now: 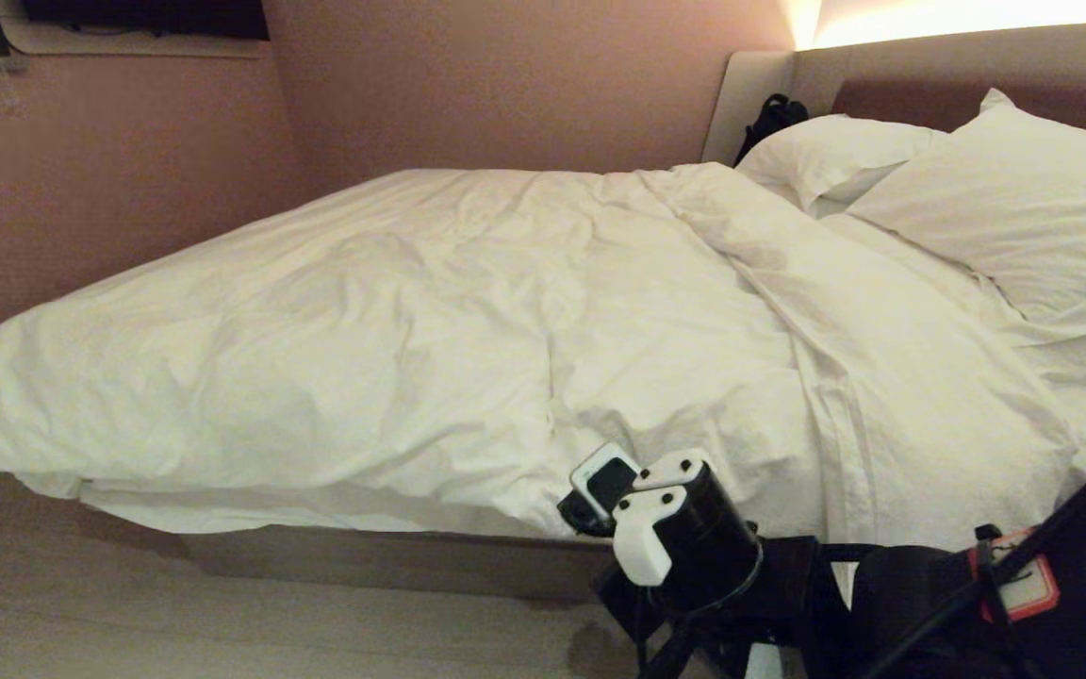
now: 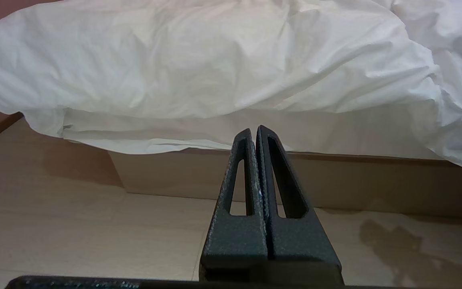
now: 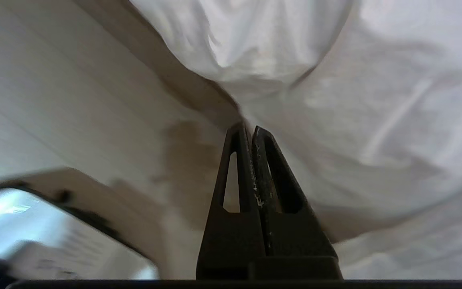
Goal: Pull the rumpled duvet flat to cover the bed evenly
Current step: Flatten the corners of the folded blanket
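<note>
Duvet point(image 1: 392, 339) rumpled across bed point(image 2: 335, 180), both grippers — left point(image 2: 254, 130), right point(image 3: 247, 130) — closed, empty.

Head view: dim, warm cast. Main light is a glowing strip above the headboard point(image 1: 977, 66), blown out to glare at top right. Duvet point(image 1: 468, 330) shows soft crease shadows; the floor point(image 1: 128, 604) under the bed edge is pale beige. Left wrist view: cooler, evenly lit, sharp, with a faint shadow on the floor. Right wrist view: heavy motion blur on fabric and floor; only the right hand point(image 3: 247, 130) is sharp.
</note>
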Tool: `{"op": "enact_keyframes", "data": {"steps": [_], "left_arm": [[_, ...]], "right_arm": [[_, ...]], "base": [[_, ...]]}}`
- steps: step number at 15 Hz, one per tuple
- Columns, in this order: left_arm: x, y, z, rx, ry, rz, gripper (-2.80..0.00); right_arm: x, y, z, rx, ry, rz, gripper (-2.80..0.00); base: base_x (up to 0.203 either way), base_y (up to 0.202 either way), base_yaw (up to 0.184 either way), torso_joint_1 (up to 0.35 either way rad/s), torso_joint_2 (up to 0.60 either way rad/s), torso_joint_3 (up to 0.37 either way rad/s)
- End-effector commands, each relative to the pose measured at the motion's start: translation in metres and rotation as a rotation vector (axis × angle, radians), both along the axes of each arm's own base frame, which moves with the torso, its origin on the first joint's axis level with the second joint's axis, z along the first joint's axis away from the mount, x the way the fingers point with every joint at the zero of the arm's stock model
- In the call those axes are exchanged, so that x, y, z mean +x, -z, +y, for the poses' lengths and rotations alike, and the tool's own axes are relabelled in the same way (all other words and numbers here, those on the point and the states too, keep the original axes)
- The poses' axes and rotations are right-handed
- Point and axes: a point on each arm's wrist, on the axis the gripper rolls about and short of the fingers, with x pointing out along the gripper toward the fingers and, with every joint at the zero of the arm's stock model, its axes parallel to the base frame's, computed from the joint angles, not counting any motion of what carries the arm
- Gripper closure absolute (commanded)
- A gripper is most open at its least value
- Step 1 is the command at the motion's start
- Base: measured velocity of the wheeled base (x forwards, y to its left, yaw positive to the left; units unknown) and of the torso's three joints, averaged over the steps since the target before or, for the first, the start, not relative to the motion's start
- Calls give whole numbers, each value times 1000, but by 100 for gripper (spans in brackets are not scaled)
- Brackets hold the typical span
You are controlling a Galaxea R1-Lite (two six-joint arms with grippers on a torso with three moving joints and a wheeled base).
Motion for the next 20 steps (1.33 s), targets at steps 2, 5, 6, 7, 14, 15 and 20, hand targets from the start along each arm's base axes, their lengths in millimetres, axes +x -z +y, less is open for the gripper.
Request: {"op": "enact_keyframes", "data": {"steps": [2,5,6,7,14,15,20], "left_arm": [[0,0,0,0,-1,-1,0],[0,0,0,0,-1,-1,0],[0,0,0,0,-1,-1,0],[0,0,0,0,-1,-1,0],[0,0,0,0,-1,-1,0],[0,0,0,0,1,-1,0],[0,0,0,0,-1,-1,0]], "right_arm": [[-2,8,14,-168,-52,-62,-280],[4,11,45,-153,-86,-86,-280],[4,15,56,-157,-102,-89,-280],[5,21,64,-170,-115,-90,-280],[32,78,109,-246,-81,-180,-280],[37,86,114,-257,-77,-205,-280],[73,93,115,-329,35,-347,-280]], "base": [[0,0,0,0,0,0],[0,0,0,0,0,0],[0,0,0,0,0,0],[0,0,0,0,0,0],[0,0,0,0,0,0],[0,0,0,0,0,0],[0,0,0,0,0,0]]}}
